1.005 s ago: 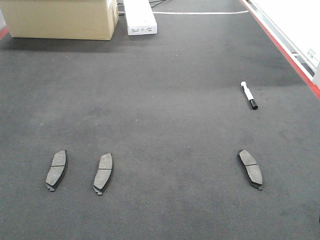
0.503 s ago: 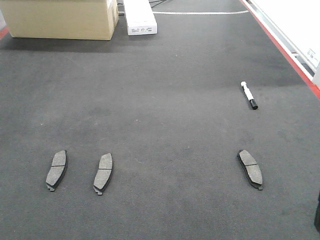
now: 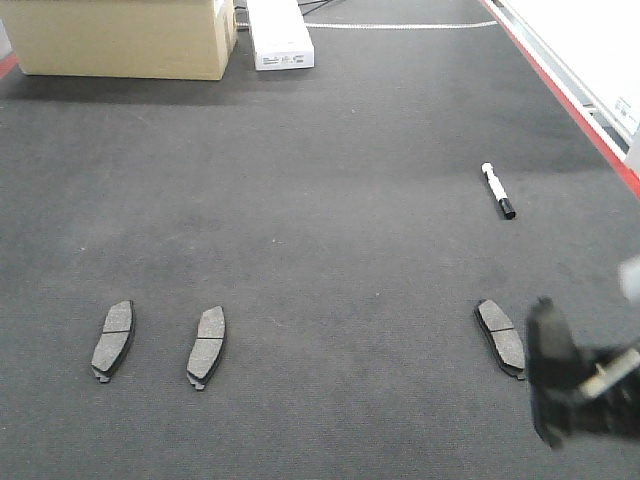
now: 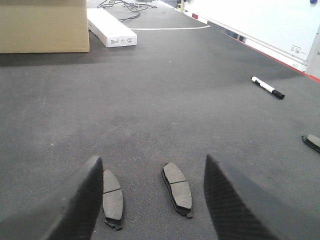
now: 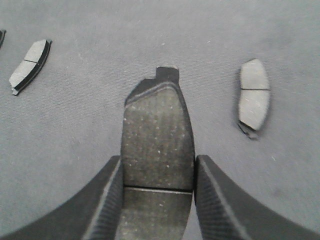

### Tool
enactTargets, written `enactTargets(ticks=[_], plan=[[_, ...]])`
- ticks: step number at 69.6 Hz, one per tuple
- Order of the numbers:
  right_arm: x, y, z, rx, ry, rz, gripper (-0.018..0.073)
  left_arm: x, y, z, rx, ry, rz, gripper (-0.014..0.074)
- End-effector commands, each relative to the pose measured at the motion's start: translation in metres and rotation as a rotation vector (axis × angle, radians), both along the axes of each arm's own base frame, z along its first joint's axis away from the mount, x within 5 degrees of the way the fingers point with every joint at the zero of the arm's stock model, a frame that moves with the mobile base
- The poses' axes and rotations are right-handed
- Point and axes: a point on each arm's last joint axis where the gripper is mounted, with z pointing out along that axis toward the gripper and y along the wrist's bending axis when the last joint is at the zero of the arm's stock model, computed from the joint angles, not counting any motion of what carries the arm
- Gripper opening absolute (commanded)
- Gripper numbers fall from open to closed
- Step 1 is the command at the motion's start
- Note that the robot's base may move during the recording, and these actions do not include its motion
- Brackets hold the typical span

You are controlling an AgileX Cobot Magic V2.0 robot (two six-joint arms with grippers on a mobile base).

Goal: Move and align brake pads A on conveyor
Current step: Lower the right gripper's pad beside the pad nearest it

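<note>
Right wrist view: my right fingers (image 5: 157, 200) pinch a brake pad (image 5: 157, 132) by its long edges, above the conveyor (image 5: 100, 130). Stiff, dense, gritty-faced; edge grip suits it. Left fingers (image 4: 150, 200) spread over two lying pads (image 4: 177, 187).

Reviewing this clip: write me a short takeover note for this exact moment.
Right end effector: shut on the fourth brake pad, carried above the conveyor beside the right-hand pad.
Left end effector: open, empty, hovering over the two left pads.
Done: three pads lie on the belt in a rough row.
Left: set down the held pad, then straighten the row.
Marker pen lies further up the belt, untouched.
</note>
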Motion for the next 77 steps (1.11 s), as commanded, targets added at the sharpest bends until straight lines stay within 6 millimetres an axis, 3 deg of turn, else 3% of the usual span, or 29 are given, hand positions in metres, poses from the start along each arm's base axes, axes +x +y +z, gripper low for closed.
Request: enactTargets(ticks=[1, 28, 39, 52, 67, 77], plan=[[0.031, 0.005, 0.023, 0.026, -0.085, -0.022, 0.0118, 0.001, -0.001, 0.013, -0.032, -0.076, -0.009, 0.0439], [0.127, 0.029, -0.001, -0.014, 0.124, -0.015, 0.0118, 0.001, -0.001, 0.013, -0.032, -0.076, -0.009, 0.0439], [0.149, 0.053, -0.016, -0.098, 0.184, -0.002, 0.0119, 0.001, -0.001, 0.013, -0.032, -0.076, -0.009, 0.0439], [0.171, 0.054, -0.04, -0.155, 0.308, -0.113, 0.0123, 0.001, -0.001, 0.013, -0.032, -0.076, -0.009, 0.0439], [0.184, 0.079, -0.052, -0.167, 0.354, -0.077, 0.0124, 0.001, -0.001, 0.013, -0.032, -0.076, -0.009, 0.0439], [0.195, 0.083, -0.062, -0.167, 0.405, -0.098, 0.0127, 0.001, -0.001, 0.013, -0.031, -0.075, -0.009, 0.0439]])
